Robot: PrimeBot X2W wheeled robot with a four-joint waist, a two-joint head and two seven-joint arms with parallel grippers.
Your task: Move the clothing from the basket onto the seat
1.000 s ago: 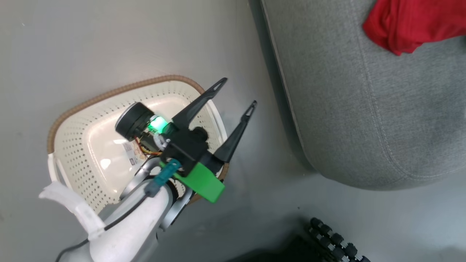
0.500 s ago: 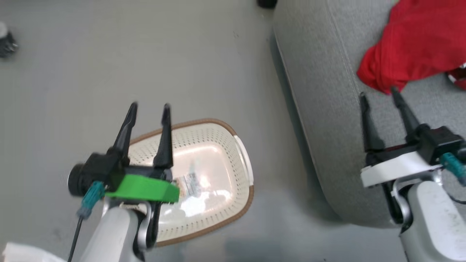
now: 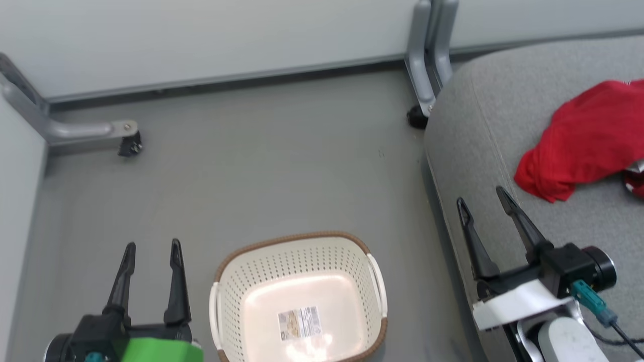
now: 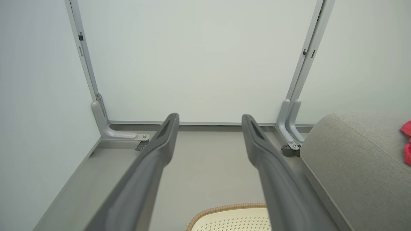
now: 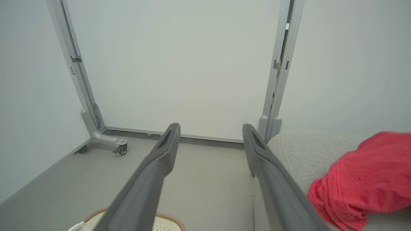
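One crumpled heap of red clothing (image 3: 583, 141) on the rounded light-grey fabric seat (image 3: 483, 125) with stitched seams, well apart from the one cream perforated plastic basket (image 3: 297, 237), brown woven-look rim, two handles, one label (image 3: 300, 323) inside. Around, smooth grey floor (image 3: 251, 166), pale wall panels (image 3: 201, 35), two grey metal frame feet (image 3: 85, 130) on castors. Left end effector (image 3: 153, 244) over the floor beside the basket, right end effector (image 3: 480, 195) over the seat's edge near the clothing, each pair of dark tapered fingers spread apart, gripping nothing.

Crumpled red clothing (image 3: 583, 143) lying on the light-grey seat (image 3: 483, 125), cream perforated basket (image 3: 302, 261) with brown rim upright on the floor beside it, label inside.
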